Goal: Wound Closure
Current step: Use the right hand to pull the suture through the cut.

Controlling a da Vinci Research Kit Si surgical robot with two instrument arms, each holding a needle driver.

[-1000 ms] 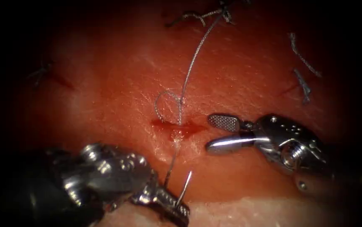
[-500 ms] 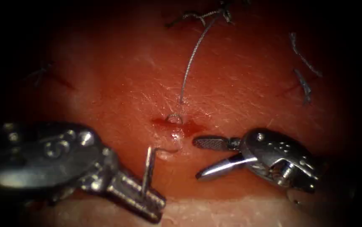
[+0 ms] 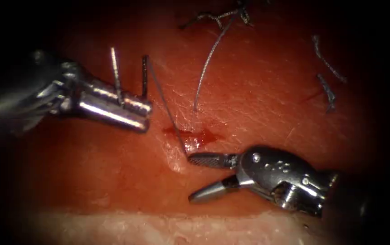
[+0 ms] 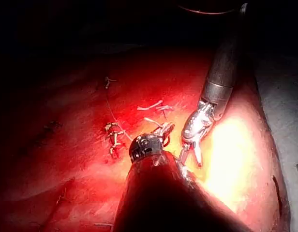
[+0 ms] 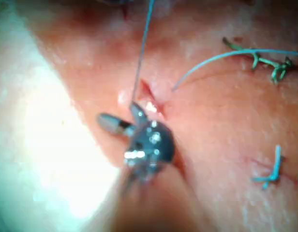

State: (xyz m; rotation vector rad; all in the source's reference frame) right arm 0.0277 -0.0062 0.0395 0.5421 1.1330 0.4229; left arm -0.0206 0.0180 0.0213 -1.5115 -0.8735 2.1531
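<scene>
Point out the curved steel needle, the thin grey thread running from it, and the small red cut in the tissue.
curved steel needle (image 3: 115, 75), endoscope view, on its upright shaft above the left tool's jaws.
thin grey thread (image 3: 165, 113), endoscope view, on the taut stretch toward the cut.
small red cut (image 3: 204, 135), endoscope view, on its right half.

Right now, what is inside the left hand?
The left hand is shut on the needle along its curve, both ends standing free above the tissue. Thread runs from it to the cut. The gripped stretch is covered.
</scene>
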